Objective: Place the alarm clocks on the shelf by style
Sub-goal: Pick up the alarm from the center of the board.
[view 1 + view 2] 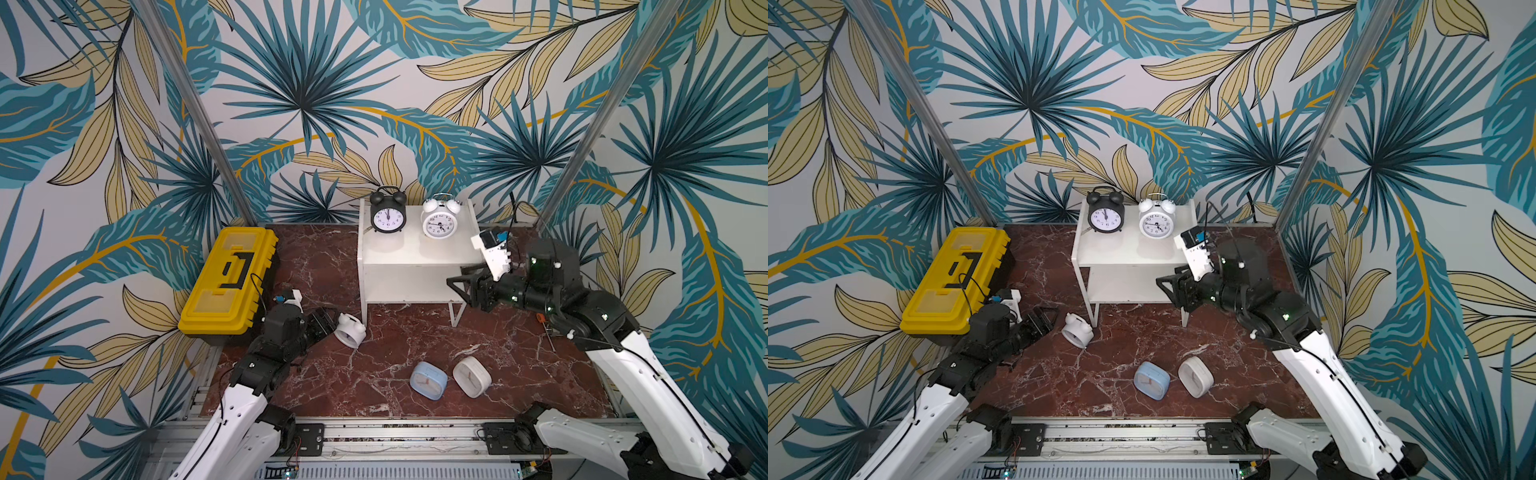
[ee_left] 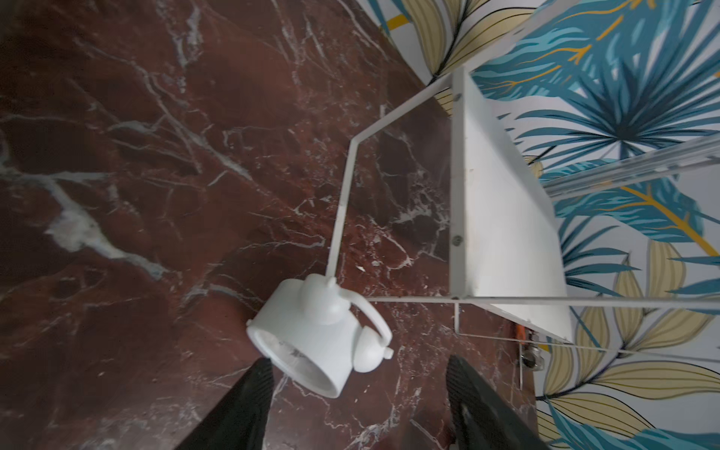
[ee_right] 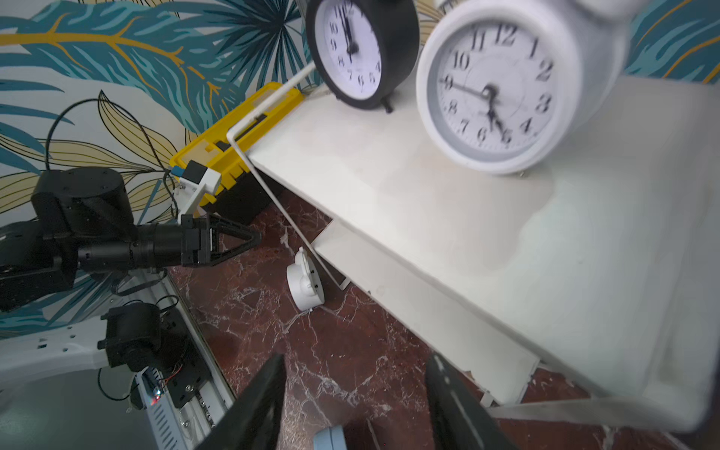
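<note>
Red-brown marble tabletop [image 1: 316, 257] (white-veined) bears the shelf [image 1: 415, 249]; leaf-patterned walls [image 1: 299, 83] surround it.

- Table [image 1: 316, 257]: glossy red-brown marble look, white veins.
- Shelf [image 1: 415, 253]: smooth matt white boards, thin painted legs.
- Toolbox [image 1: 228, 278]: yellow plastic, slight sheen.
- Fallen clock [image 2: 311, 331]: smooth white plastic.
- Posts [image 1: 199, 116]: brushed metal.

Light blue clock [image 3: 329, 438] cut off by right wrist view's edge
</note>
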`<action>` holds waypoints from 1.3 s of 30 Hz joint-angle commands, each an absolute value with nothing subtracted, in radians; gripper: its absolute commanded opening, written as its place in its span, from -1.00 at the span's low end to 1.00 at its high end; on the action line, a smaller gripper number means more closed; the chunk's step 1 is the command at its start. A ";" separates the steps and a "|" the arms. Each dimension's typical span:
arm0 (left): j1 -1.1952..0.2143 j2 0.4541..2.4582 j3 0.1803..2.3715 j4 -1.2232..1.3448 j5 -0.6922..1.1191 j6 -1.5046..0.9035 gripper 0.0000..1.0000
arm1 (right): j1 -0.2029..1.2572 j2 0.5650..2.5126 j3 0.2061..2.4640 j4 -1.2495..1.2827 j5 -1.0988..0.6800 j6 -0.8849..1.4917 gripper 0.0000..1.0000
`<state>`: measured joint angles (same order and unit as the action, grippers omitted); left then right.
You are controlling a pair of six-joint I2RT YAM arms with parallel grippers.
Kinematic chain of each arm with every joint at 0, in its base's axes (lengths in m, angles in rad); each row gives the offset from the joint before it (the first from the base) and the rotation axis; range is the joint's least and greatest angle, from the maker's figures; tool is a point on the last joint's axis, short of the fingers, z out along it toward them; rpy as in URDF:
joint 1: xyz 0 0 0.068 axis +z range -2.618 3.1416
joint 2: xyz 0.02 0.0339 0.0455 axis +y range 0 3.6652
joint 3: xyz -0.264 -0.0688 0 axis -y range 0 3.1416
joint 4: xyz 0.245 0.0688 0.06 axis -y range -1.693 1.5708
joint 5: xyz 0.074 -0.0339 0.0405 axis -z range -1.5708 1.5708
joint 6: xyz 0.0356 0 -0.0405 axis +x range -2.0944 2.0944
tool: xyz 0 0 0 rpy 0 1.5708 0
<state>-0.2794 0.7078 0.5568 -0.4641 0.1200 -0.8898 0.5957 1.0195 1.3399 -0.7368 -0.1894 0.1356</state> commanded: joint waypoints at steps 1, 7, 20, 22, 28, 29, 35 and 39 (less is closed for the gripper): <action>-0.269 0.751 0.565 -0.530 0.070 -0.911 0.35 | 0.738 0.933 1.173 -0.607 0.006 0.342 0.17; -0.268 0.772 0.599 -0.573 0.093 -0.927 0.31 | 1.113 0.961 0.962 -0.412 0.331 0.497 0.10; -0.268 0.744 0.542 -0.587 0.130 -1.043 0.30 | 1.259 1.376 0.896 0.161 0.466 0.559 -0.04; -0.267 0.726 0.531 -0.617 0.111 -1.045 0.30 | 1.257 1.441 0.931 0.181 0.474 0.536 -0.05; -0.267 0.709 0.514 -0.628 0.125 -1.043 0.29 | 1.233 1.565 0.954 0.282 0.433 0.476 -0.17; -0.267 0.710 0.516 -0.627 0.127 -1.041 0.28 | 1.227 1.584 0.956 0.296 0.425 0.466 -0.18; -0.268 0.711 0.523 -0.609 0.130 -1.029 0.28 | 1.190 1.654 0.971 0.334 0.393 0.448 -0.19; -0.267 0.705 0.525 -0.600 0.139 -1.022 0.27 | 1.165 1.670 0.961 0.357 0.398 0.455 -0.20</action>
